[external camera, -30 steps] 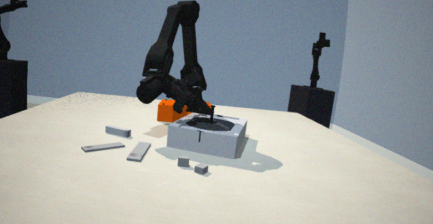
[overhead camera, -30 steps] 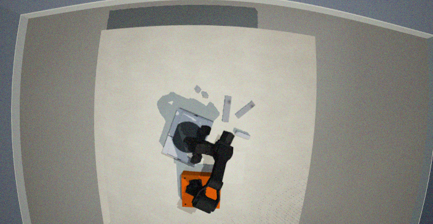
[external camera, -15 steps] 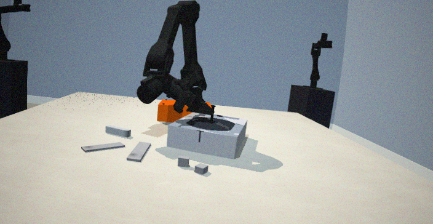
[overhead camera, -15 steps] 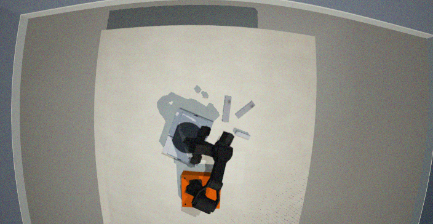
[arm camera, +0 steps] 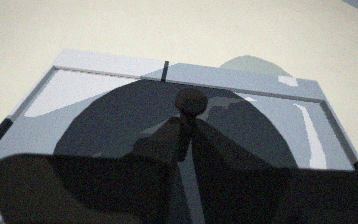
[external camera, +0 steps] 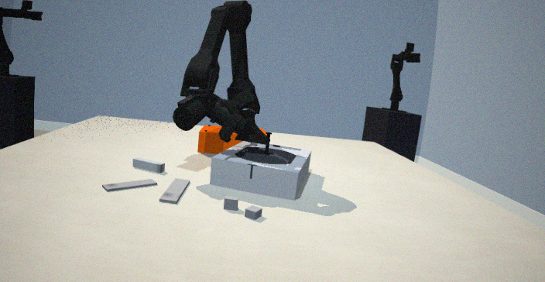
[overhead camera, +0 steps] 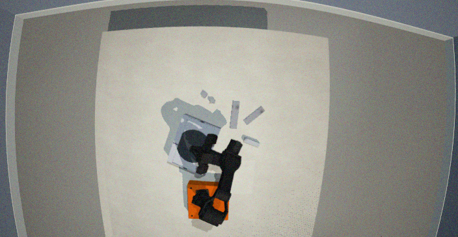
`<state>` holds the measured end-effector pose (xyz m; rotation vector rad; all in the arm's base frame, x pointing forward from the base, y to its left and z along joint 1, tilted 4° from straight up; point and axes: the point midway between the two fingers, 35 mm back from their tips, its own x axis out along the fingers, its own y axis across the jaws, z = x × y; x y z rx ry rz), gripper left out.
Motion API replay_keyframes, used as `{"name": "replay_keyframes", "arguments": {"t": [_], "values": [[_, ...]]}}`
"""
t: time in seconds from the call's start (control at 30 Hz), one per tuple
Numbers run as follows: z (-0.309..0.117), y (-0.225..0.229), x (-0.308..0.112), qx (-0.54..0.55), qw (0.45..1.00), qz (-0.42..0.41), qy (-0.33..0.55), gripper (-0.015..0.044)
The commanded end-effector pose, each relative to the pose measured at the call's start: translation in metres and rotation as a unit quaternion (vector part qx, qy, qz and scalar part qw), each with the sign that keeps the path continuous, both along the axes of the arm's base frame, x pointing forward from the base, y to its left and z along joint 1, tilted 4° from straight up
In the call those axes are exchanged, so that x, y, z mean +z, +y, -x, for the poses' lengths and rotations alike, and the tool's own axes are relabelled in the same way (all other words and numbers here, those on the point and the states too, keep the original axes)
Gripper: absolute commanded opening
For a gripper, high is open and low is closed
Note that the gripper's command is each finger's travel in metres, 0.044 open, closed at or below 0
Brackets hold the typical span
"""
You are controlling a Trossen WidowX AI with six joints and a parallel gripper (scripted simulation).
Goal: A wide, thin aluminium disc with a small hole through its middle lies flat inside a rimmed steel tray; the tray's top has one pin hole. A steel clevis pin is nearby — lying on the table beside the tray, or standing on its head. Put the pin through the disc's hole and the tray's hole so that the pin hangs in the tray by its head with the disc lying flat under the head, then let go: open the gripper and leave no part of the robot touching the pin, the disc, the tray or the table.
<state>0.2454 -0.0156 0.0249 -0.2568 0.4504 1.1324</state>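
No readable brand, label or writing on my feeds; going left to right in the exterior view, two flat bars lie on the tabletop near the tray, before the orange base block. My tool has the pin gripped upright, head up, over the dark disc inside the tray's rim; can't tell whether its lower end is in the hole. Two small blocks sit in front of the tray.
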Motion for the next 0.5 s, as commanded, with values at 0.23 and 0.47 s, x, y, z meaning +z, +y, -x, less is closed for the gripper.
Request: {"name": "replay_keyframes", "arguments": {"t": [0.23, 0.47], "values": [[0.0043, 0.0022, -0.0003, 0.001, 1.0, 0.001, 0.0, 0.0], [0.006, 0.0031, -0.0003, 0.001, 1.0, 0.001, 0.0, 0.0]]}}
